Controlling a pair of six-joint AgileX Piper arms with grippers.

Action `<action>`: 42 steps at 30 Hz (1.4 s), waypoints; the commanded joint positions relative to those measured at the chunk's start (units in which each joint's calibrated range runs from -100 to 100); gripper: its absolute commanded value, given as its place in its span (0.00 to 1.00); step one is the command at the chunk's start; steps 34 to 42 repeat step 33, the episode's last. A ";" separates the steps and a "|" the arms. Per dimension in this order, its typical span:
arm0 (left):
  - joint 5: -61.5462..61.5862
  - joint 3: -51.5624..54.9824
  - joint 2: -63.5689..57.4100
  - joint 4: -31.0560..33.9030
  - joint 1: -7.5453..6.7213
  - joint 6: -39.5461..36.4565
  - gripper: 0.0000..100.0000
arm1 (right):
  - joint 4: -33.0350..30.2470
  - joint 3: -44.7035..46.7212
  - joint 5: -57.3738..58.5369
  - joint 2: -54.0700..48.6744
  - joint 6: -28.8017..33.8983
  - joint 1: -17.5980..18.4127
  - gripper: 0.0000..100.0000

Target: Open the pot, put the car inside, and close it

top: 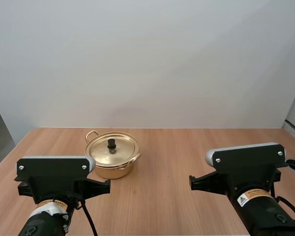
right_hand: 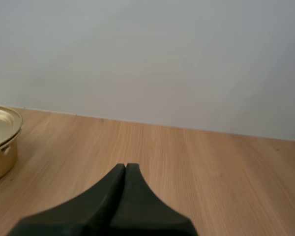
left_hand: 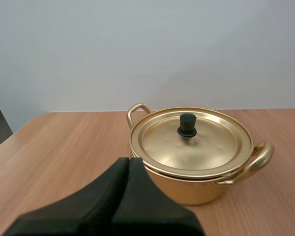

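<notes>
A golden pot (top: 111, 162) stands on the wooden table left of centre, its golden lid (top: 111, 148) on, with a black knob (top: 111, 144) on top. In the left wrist view the pot (left_hand: 196, 189), lid (left_hand: 189, 142) and knob (left_hand: 187, 125) sit just ahead of my left gripper (left_hand: 129, 161), whose fingers lie together as one dark wedge. My right gripper (right_hand: 125, 167) is shut too, over bare table, with the pot's edge (right_hand: 1, 147) off to its side. In the high view both arms sit at the near edge, left (top: 54, 179) and right (top: 246, 167). I see no car.
The wooden table (top: 177, 196) stretches wide between and beyond the arms, and a plain white wall stands behind it. The table's left edge drops off near the left arm.
</notes>
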 commanded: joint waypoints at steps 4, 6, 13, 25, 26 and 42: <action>0.03 0.00 0.00 -0.02 -0.01 0.02 0.00 | -2.66 2.06 2.44 0.00 5.44 0.76 0.00; 0.03 0.00 0.00 -0.02 -0.01 0.02 0.00 | -2.66 3.89 2.57 0.00 5.44 0.76 0.00; 0.03 0.00 0.00 -0.02 -0.01 0.02 0.00 | -1.06 3.89 4.08 0.00 5.44 0.76 0.00; 0.03 0.00 0.00 -0.02 -0.01 0.02 0.00 | -1.06 3.89 3.93 0.00 5.44 0.76 0.00; 0.03 0.00 0.00 -0.02 -0.01 0.02 0.00 | -1.06 3.89 3.93 0.00 5.44 0.76 0.00; 0.03 0.00 0.00 -0.02 -0.01 0.02 0.00 | -1.06 3.89 3.93 0.00 5.44 0.76 0.00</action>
